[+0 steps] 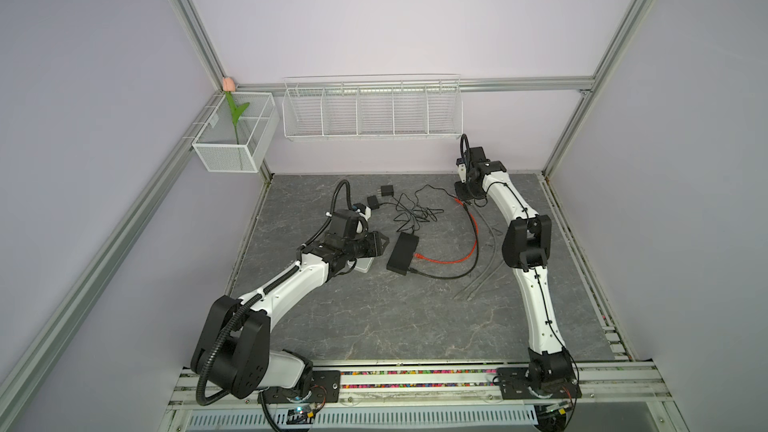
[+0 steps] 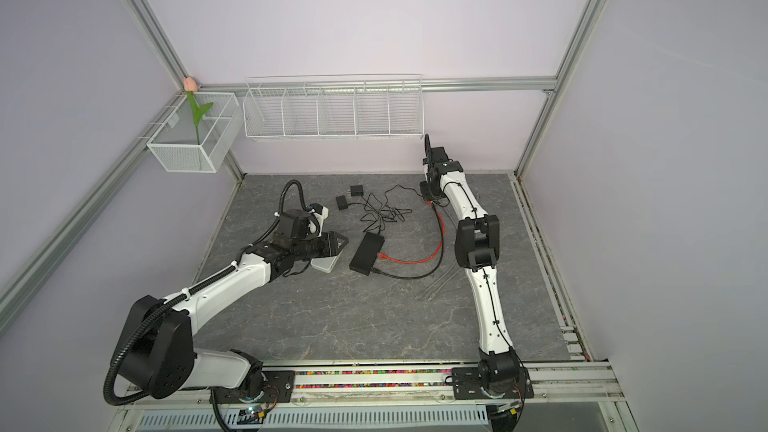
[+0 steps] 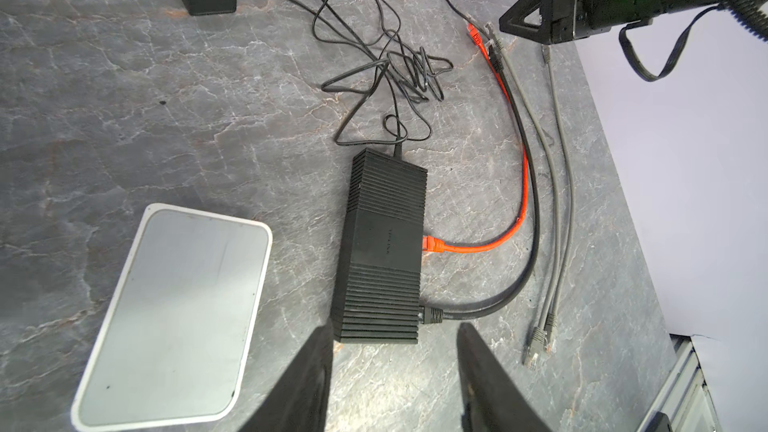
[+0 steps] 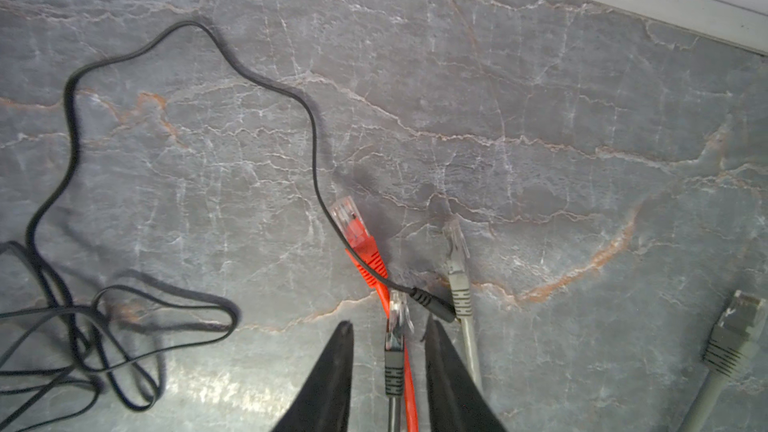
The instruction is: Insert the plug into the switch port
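Grey marbled tabletop (image 1: 374,317) inside a lilac-walled cell, seen from above and from both wrist cameras. Just left of my left pincer (image 3: 395,330) lies a flat white box (image 3: 174,317). That pincer is released and grips nothing. The near end of the black switch (image 3: 384,243) lies well below its fingertips. From the switch's right side run an orange cable (image 3: 478,248) and a black cable (image 3: 498,305), both seated in ports. Further right, my right pincer (image 4: 388,322) points down at the tabletop with its jaws apart (a gap shows on each side), straddling the black cable's free plug (image 4: 394,367). Just ahead of that pincer lie an orange plug (image 4: 353,226) and a grey plug (image 4: 457,251).
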Motion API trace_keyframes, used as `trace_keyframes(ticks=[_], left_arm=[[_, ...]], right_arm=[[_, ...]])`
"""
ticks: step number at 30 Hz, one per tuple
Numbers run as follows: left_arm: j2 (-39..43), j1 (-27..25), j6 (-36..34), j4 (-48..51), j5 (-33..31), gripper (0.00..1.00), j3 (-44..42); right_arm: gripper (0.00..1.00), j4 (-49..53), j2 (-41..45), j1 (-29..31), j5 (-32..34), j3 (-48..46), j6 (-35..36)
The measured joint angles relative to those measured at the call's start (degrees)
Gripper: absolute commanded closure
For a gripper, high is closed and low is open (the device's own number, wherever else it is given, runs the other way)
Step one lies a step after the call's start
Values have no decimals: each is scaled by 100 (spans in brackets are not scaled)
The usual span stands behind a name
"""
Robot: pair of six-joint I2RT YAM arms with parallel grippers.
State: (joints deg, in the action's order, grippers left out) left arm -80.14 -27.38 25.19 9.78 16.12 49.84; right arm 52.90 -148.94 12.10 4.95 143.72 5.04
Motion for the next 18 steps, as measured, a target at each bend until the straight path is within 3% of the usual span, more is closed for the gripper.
trace_keyframes(ticks=[13, 18], left_arm=[[0, 103, 2, -4, 15, 52, -26], [0, 131, 0, -4, 26, 52, -26]], right_arm=[[57, -114, -616, 0, 68, 446, 940], [69, -192, -772, 0, 103, 608, 1222]])
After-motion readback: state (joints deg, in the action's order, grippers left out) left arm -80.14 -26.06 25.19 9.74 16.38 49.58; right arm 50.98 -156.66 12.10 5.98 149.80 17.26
